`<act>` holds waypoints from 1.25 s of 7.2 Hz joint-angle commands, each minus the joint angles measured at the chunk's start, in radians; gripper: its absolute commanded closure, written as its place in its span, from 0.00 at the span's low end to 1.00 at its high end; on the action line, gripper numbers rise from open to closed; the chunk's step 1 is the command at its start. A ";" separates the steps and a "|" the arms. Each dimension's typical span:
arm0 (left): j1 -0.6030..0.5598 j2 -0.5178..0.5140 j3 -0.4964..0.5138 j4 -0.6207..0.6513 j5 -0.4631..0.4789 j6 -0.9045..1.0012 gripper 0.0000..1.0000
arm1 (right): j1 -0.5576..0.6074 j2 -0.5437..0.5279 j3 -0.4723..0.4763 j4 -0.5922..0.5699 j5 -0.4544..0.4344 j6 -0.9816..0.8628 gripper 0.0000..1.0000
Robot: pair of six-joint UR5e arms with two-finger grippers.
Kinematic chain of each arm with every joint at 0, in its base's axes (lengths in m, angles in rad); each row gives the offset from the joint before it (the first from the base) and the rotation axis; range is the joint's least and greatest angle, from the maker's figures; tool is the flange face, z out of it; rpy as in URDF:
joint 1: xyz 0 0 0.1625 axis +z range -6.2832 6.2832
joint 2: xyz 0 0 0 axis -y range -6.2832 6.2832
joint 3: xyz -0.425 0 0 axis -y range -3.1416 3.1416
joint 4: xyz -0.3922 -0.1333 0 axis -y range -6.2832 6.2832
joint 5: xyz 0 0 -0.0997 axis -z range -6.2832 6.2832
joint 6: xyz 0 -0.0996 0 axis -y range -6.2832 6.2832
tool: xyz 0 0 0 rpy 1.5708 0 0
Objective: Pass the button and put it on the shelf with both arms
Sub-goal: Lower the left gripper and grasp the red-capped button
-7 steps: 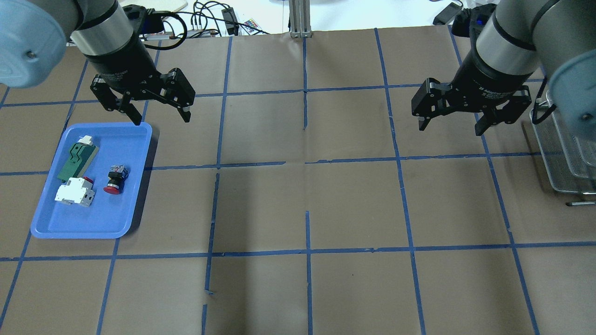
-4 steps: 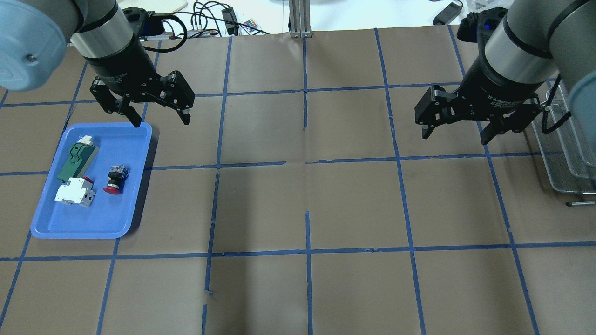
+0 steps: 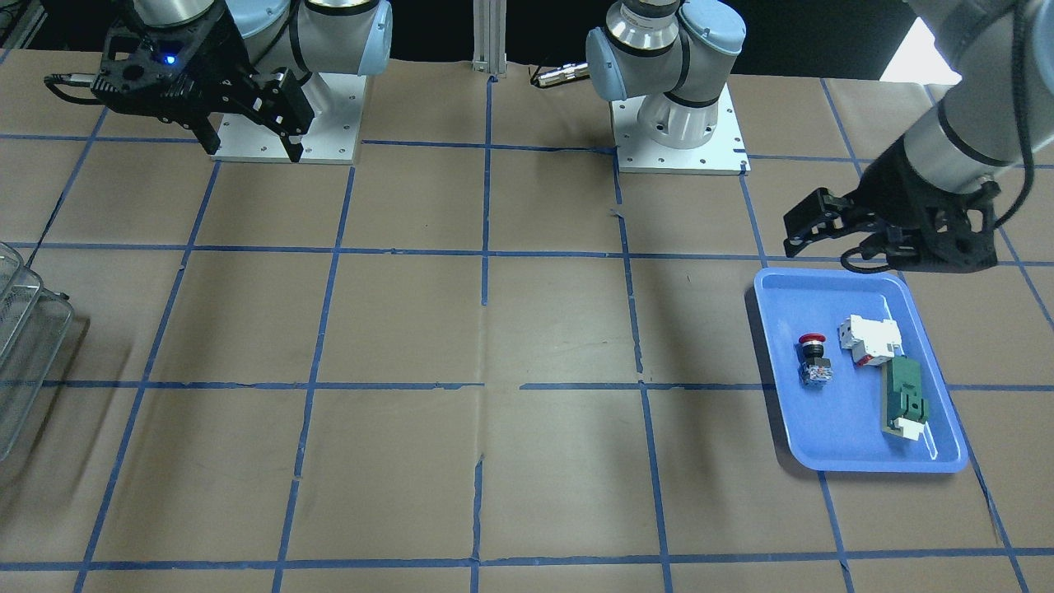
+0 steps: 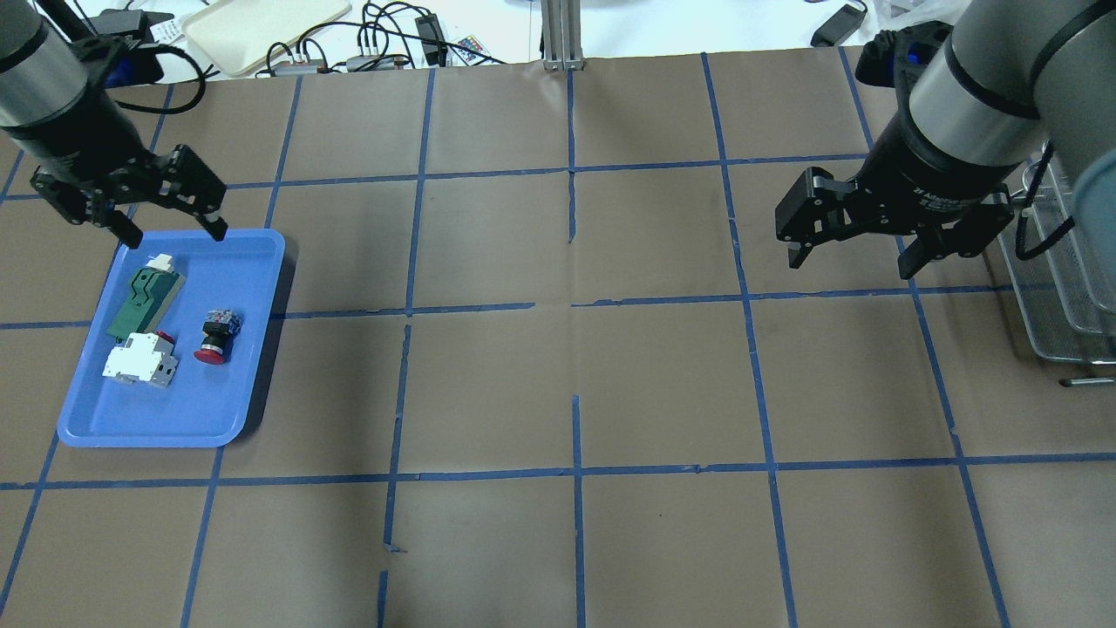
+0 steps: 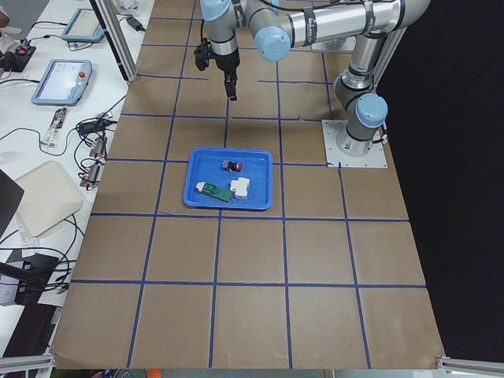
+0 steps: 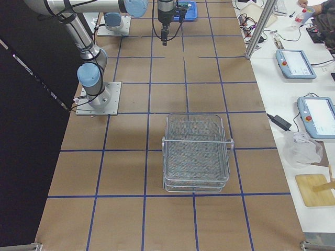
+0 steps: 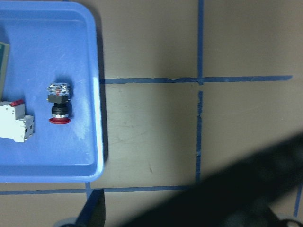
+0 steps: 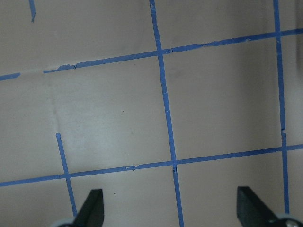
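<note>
The button [image 4: 214,337] lies on its side in the blue tray [image 4: 200,406] at the table's left; it also shows in the front view [image 3: 813,359] and the left wrist view [image 7: 59,103]. My left gripper [image 4: 177,235] is open and empty, above the tray's far edge, apart from the button; in the front view it [image 3: 827,251] hangs over the tray rim [image 3: 832,432]. My right gripper [image 4: 851,264] is open and empty above bare table, left of the wire shelf [image 4: 1059,296]. The shelf shows whole in the right side view [image 6: 198,151].
A white-and-red breaker block [image 4: 139,359] and a flat green-and-white part [image 4: 144,296] share the tray, left of the button. Cables [image 4: 384,44] and a metal post [image 4: 562,35] stand beyond the table's far edge. A thin rod [image 4: 1085,381] lies across the shelf.
My left arm has swung left, so its gripper went from the tray's far right corner to over its far left part. My right gripper shifted slightly right and nearer. Both stayed open.
</note>
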 commanded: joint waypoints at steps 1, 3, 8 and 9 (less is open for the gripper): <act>0.148 -0.044 -0.153 0.257 0.010 0.251 0.00 | 0.000 -0.008 0.018 0.001 -0.010 0.001 0.00; 0.170 -0.075 -0.352 0.534 0.011 0.358 0.00 | 0.000 -0.021 0.032 0.003 -0.010 0.001 0.00; 0.170 -0.205 -0.420 0.677 0.033 0.362 0.00 | 0.000 -0.038 0.093 -0.002 -0.002 0.002 0.00; 0.170 -0.227 -0.420 0.680 0.031 0.335 0.00 | 0.000 -0.038 0.093 -0.003 -0.005 0.001 0.00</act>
